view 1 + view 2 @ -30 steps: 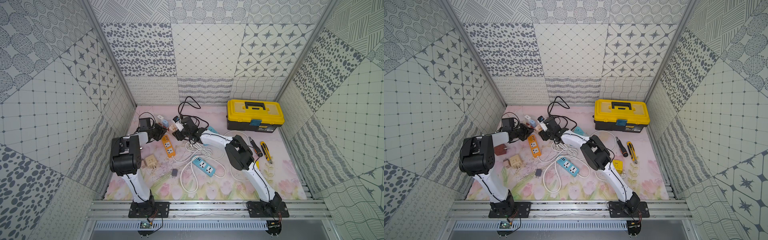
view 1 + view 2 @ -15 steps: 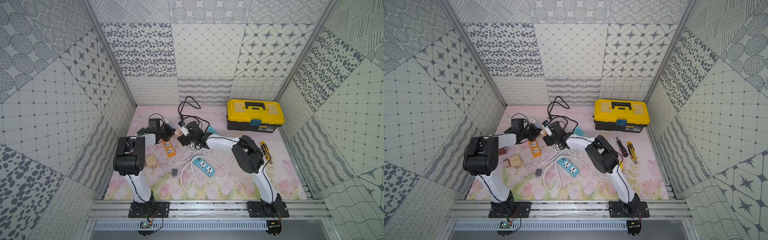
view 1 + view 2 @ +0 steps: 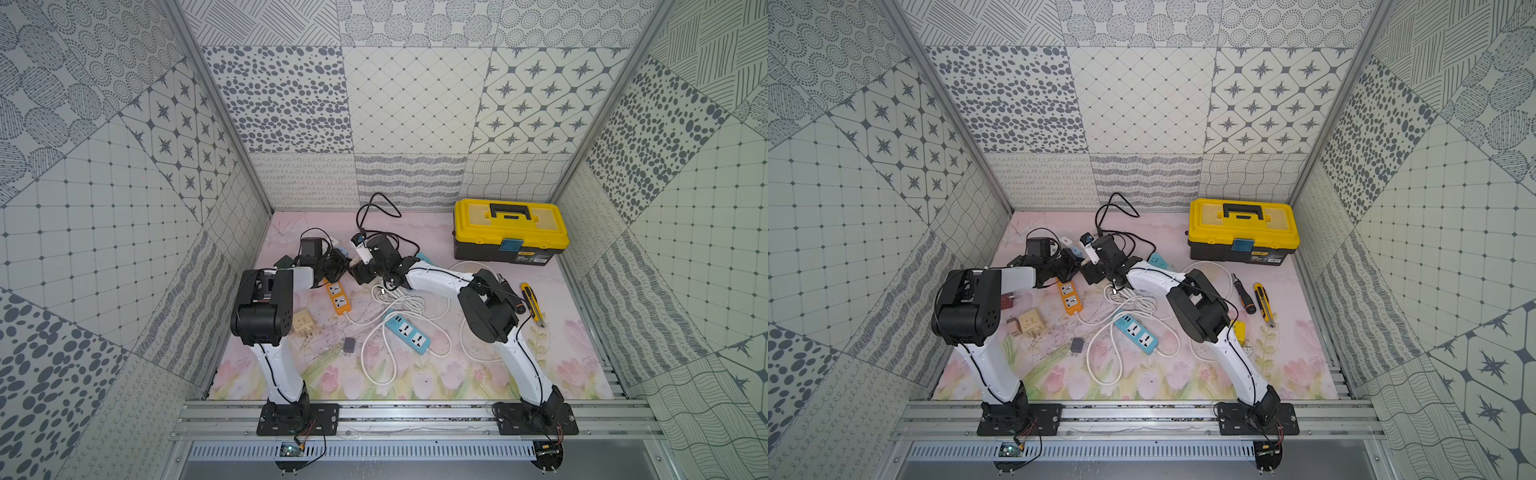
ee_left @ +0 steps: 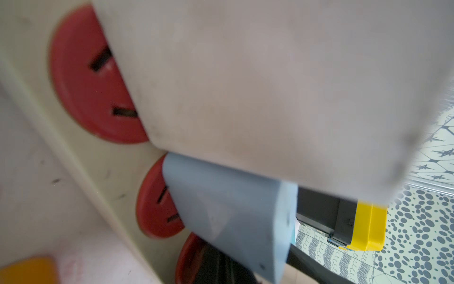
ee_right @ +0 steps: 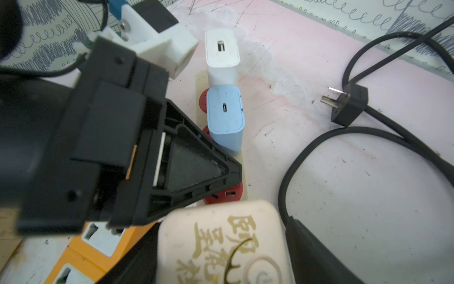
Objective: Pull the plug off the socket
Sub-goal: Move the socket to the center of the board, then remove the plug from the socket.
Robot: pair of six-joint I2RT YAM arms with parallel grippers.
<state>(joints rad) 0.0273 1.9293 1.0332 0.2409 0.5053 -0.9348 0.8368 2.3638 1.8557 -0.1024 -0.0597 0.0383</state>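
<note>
The socket is a cream power strip [image 5: 244, 169] with red outlets [image 4: 81, 81], at the back of the mat. A white charger [image 5: 222, 52] and a blue charger [image 5: 226, 115] are plugged into it. A cream plug with gold characters [image 5: 218, 246] sits at the strip's near end, between the fingers of my open right gripper [image 5: 224, 236]. My left gripper [image 5: 196, 169] is shut, its black tip resting on the strip just past the blue charger [image 4: 228, 216]. In both top views the grippers [image 3: 338, 266] [image 3: 1096, 270] meet nose to nose over the strip, hiding most of it.
A loose black plug [image 5: 348, 105] with a thick cable lies beside the strip. An orange strip [image 3: 340, 297], a blue strip [image 3: 407, 334] with coiled white cable, a beige adapter [image 3: 302, 324], a yellow toolbox [image 3: 509, 230] and a utility knife [image 3: 532, 303] share the mat.
My left gripper has swung right onto the strip and shut. My right gripper's jaws have spread wider around the cream plug, and its elbow has shifted right.
</note>
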